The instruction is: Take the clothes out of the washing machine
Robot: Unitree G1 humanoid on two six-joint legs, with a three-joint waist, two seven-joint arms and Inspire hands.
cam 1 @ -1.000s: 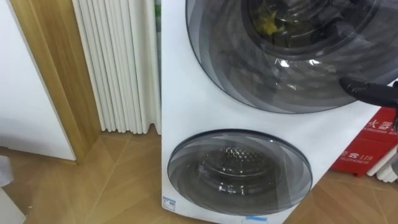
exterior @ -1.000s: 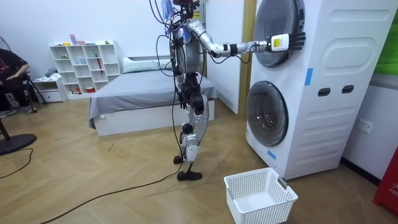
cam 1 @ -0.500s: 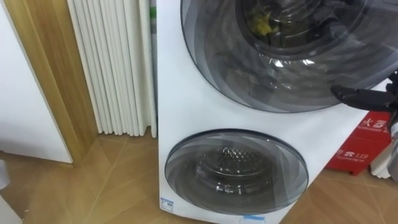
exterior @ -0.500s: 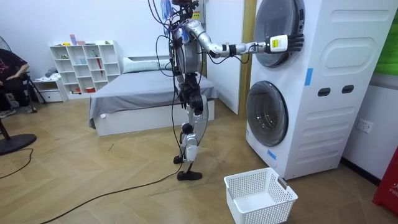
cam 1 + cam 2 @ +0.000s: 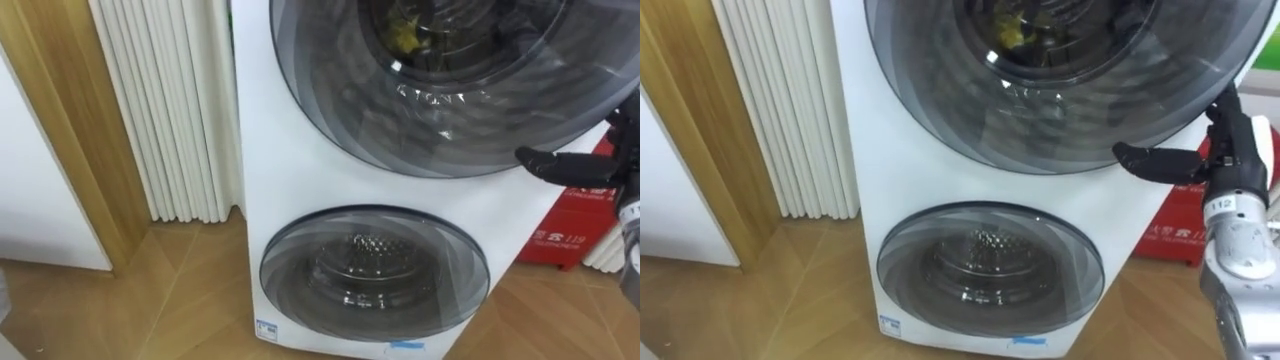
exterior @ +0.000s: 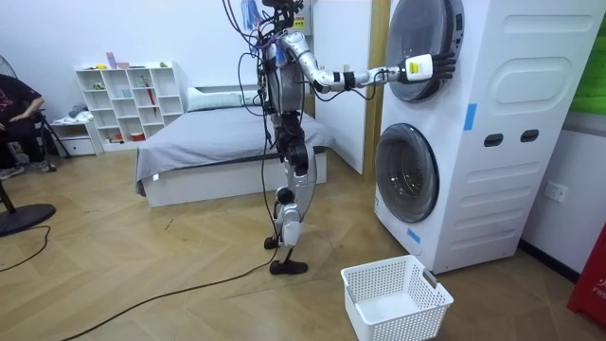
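A white stacked washing machine (image 6: 473, 123) stands before me. Its upper round door (image 5: 440, 90) is shut, and a yellow piece of clothing (image 5: 400, 35) shows through the dark glass. The lower door (image 5: 375, 275) is shut too, with a bare drum behind it. My right hand (image 5: 1235, 150) is at the upper door's lower right rim. Its fingers are fairly straight and its thumb (image 5: 1150, 160) is stretched left against the rim, holding nothing. In the room view I stand upright facing the machine, right hand (image 6: 423, 66) reaching out to the upper door.
A white laundry basket (image 6: 396, 298) sits on the wooden floor in front of the machine. White pleated curtains (image 5: 170, 110) hang left of it, a red box (image 5: 565, 225) stands to its right. A bed (image 6: 218, 147) and a shelf (image 6: 128, 104) are behind me. A person (image 6: 14, 114) sits at the room view's left.
The eye view has shifted, so the machine sits further left and more of my right hand shows. In the room view the hand has drawn slightly back along the upper door.
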